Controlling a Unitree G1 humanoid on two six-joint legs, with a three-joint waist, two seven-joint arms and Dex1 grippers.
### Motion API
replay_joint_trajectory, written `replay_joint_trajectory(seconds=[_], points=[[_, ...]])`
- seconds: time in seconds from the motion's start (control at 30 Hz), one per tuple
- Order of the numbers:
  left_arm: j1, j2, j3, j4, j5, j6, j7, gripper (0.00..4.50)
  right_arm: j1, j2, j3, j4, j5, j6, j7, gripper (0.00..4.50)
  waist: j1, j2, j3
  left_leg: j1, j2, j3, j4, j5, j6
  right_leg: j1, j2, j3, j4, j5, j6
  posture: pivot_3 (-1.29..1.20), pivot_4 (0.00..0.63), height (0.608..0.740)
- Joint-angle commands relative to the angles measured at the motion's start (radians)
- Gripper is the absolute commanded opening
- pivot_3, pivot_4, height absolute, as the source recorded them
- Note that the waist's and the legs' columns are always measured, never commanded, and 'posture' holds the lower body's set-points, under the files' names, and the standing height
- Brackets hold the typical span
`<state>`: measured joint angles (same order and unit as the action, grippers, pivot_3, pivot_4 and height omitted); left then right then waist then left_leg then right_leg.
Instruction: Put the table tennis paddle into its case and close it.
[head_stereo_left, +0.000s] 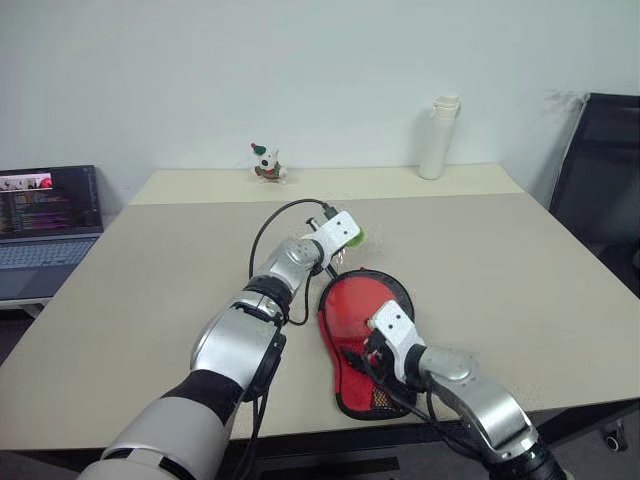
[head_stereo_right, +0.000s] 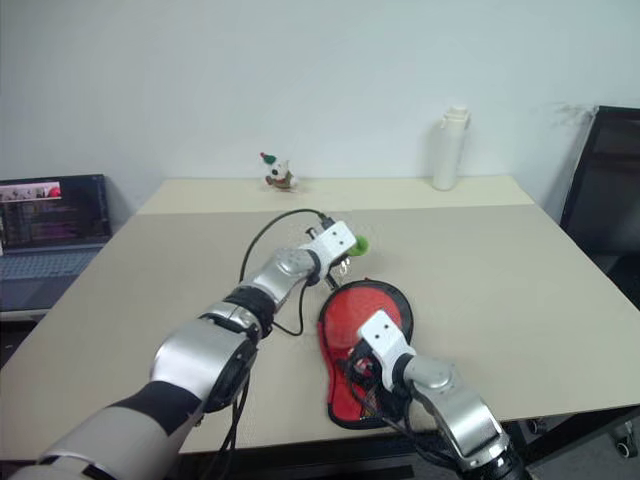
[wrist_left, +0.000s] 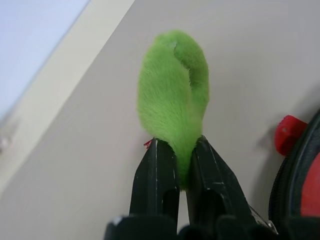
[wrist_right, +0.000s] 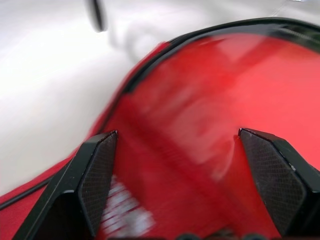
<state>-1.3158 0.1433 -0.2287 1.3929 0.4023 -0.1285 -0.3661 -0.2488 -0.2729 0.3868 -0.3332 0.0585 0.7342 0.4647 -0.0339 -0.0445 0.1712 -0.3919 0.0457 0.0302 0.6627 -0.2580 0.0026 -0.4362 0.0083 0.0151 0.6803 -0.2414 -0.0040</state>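
The case lies red side up on the beige table, near its front edge, black rim around the rounded end and a black mesh pocket toward the narrow end; white marks show on the red fabric in the right wrist view, but they are too smeared to read, so no brand can be told; the table tennis paddle cannot be told apart from the red pouch, and may lie inside it

The left gripper reaches out just beyond the rounded end of the case, its two black fingers pressed together on a fuzzy green ball, pinching the lower edge of the fluff so that most of it stands clear of the tips; a small red tab sits by the case's rim beside it

The right gripper is over the narrow end of the case, its jaws spread wide with red fabric between them, nothing held

At the far edge stand a white bottle and a small toy figure; a laptop with a lit screen of unreadable text sits off to the left; a black chair is at the right
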Motion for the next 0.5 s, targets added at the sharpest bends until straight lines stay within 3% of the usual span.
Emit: replay_joint_trajectory(seconds=[0.03, 0.23, 0.5], points=[[-0.075, -0.032, -0.070, -0.018, 0.089, -0.084, 0.073, 0.01, 0.103, -0.010, 0.082, 0.012, 0.005, 0.118, -0.002, 4.23, 0.002, -0.001, -0.001, 0.000, 0.000, 0.000, 0.000, 0.000, 0.000, 0.001, 0.000, 0.000, 0.000, 0.000, 0.000, 0.00, 0.150, 0.740], [-0.088, -0.082, -0.154, -0.012, 0.182, -0.141, 0.124, 0.01, 0.165, 0.007, 0.103, -0.057, 0.009, 0.161, -0.041, 4.23, 0.003, -0.001, -0.001, 0.001, 0.000, 0.000, 0.000, 0.000, -0.001, 0.002, -0.001, 0.000, -0.001, 0.000, 0.000, 0.00, 0.150, 0.740], [-0.085, -0.159, -0.162, -0.009, 0.199, -0.167, 0.118, 0.01, 0.182, 0.018, 0.100, -0.067, 0.015, 0.171, -0.070, 4.23, 0.004, -0.002, -0.002, 0.001, -0.001, 0.000, 0.000, -0.001, -0.001, 0.002, -0.001, 0.000, -0.002, 0.000, 0.000, 0.00, 0.150, 0.740]])
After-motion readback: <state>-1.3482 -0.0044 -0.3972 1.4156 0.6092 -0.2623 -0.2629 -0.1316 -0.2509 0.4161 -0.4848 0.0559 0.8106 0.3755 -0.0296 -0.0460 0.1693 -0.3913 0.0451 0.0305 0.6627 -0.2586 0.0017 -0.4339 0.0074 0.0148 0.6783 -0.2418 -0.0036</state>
